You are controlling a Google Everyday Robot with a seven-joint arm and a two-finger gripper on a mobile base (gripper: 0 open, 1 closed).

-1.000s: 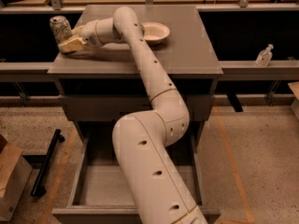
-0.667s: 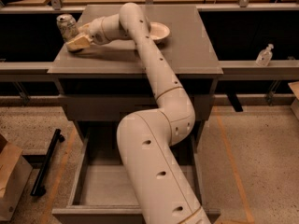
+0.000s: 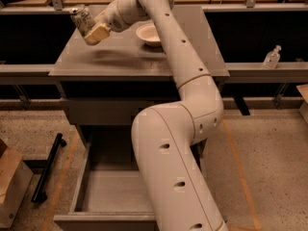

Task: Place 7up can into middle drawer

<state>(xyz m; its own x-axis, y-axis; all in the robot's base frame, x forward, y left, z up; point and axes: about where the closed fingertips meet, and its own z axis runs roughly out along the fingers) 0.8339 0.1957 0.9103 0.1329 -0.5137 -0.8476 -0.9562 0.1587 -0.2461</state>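
Pinching the 7up can by its lower body, the gripper holds it tilted, clear above the cabinet top, left rear corner. The open drawer lies well below, nearer the camera, but the move is up and to the right, over the cabinet top.

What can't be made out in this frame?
Camera view:
Open drawer: right side hidden by the arm, front cut off by the bottom edge.
7up can, gripped by the gripper above the table, at its left rear: label too small to read.
Bowl: right rim hidden behind the arm.
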